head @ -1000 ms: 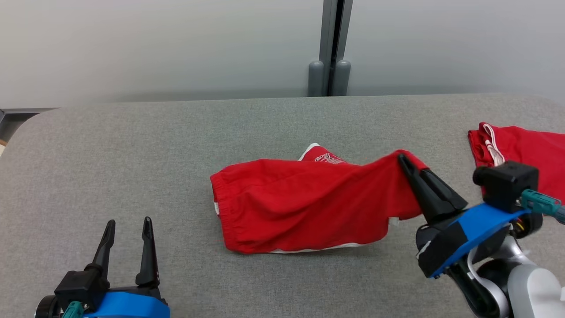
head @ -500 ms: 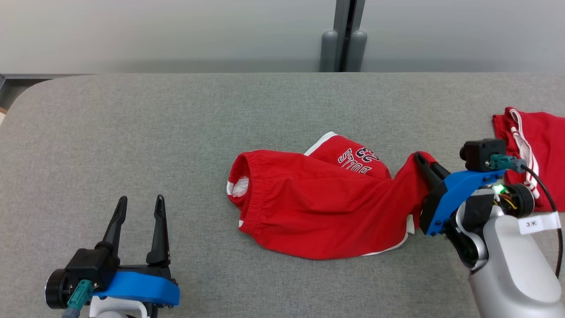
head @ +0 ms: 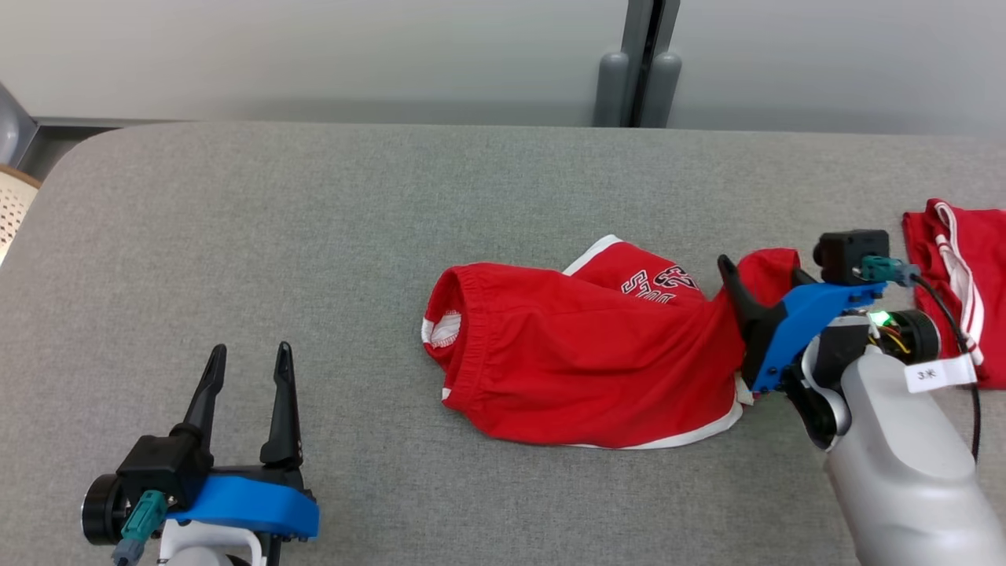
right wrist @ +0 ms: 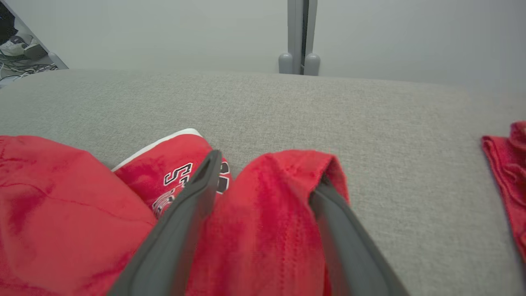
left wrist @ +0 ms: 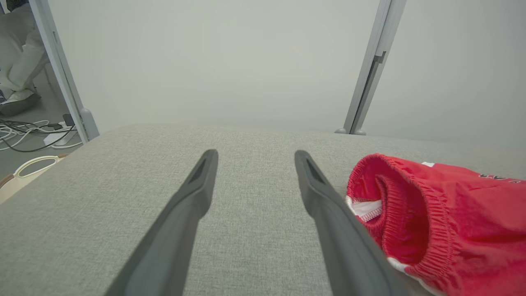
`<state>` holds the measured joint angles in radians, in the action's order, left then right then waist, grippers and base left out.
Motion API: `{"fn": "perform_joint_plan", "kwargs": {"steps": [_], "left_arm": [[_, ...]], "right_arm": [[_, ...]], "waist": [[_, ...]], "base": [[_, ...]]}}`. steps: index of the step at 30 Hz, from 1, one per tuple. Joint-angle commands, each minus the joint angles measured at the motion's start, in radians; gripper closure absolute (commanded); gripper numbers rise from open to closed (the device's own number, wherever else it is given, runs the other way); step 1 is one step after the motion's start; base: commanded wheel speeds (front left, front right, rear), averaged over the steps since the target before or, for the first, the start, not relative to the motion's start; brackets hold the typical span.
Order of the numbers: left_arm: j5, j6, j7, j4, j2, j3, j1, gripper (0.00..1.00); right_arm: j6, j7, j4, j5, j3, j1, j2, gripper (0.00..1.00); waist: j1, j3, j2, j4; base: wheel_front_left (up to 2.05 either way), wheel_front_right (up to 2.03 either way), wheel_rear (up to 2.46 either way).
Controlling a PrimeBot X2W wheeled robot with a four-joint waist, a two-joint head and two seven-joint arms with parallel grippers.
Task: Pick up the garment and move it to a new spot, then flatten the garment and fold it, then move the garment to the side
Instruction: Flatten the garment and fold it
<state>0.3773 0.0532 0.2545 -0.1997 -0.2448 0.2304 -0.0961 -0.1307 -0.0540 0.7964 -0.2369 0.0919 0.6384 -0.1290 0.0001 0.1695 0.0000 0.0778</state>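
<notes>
The garment [head: 581, 362], red shorts with white trim and dark lettering, lies crumpled in the middle of the grey table [head: 314, 236]. Its elastic waistband [left wrist: 394, 213] opens toward the left. My right gripper [head: 758, 271] is at the garment's right end, low over the table. Its fingers stand apart, with a raised fold of red cloth [right wrist: 267, 193] sitting between them and draped over the right finger [right wrist: 328, 209]. My left gripper [head: 251, 348] hovers open over bare table at the lower left, a short way left of the waistband, holding nothing.
A second red garment [head: 955, 267] with white stripes lies at the table's right edge, just beyond my right wrist. A grey post [head: 644, 79] stands behind the table's far edge. A pale basket [head: 12, 208] sits off the table's left corner.
My right gripper has gone from shut on the cloth to open, and the lifted right end of the garment has come lower. The head camera has shifted; the left gripper stays open.
</notes>
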Motion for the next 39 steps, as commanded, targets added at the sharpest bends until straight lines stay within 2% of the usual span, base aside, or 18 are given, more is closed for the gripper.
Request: {"fn": "perform_joint_plan", "kwargs": {"steps": [1,6,11,16,23,31,39], "left_arm": [[0.001,0.003,0.005,-0.002,-0.003,-0.004,0.006,0.00],[0.008,0.009,0.007,-0.003,-0.010,-0.022,0.035,0.00],[0.016,0.015,0.009,0.003,-0.014,-0.035,0.061,0.00],[0.015,0.018,0.009,0.009,-0.011,-0.033,0.080,0.00],[0.013,0.016,0.010,0.010,-0.007,-0.025,0.104,0.00],[0.015,0.020,0.010,0.005,-0.001,-0.025,0.139,0.00],[0.016,0.026,0.011,0.015,-0.001,-0.029,0.148,0.00]], "right_arm": [[0.000,0.007,0.003,-0.006,-0.003,-0.012,-0.010,0.00],[0.000,0.023,-0.022,-0.037,-0.022,-0.085,-0.025,0.00],[0.000,0.042,-0.109,-0.033,-0.045,-0.178,-0.040,0.00],[0.000,0.112,-0.275,0.023,-0.068,-0.293,-0.034,0.00],[0.000,0.185,-0.514,0.093,-0.113,-0.472,0.026,0.00],[0.000,0.131,-0.660,0.116,-0.142,-0.616,0.068,0.00],[0.000,0.094,-0.730,0.117,-0.142,-0.644,0.078,0.00]], "waist": [[-0.0001,-0.010,0.0000,-0.008],[-0.0001,-0.041,0.0000,-0.041],[-0.0001,-0.068,0.0000,-0.074],[-0.0001,-0.095,0.0000,-0.092],[-0.0001,-0.124,0.0000,-0.099],[-0.0001,-0.152,0.0000,-0.105],[-0.0001,-0.149,0.0000,-0.121]], "base": [[0.00,0.00,0.00],[0.00,0.00,0.00],[0.00,0.00,0.00],[0.00,0.00,0.00],[0.00,0.00,0.00],[0.00,0.00,0.00],[0.00,0.00,0.00]]}}
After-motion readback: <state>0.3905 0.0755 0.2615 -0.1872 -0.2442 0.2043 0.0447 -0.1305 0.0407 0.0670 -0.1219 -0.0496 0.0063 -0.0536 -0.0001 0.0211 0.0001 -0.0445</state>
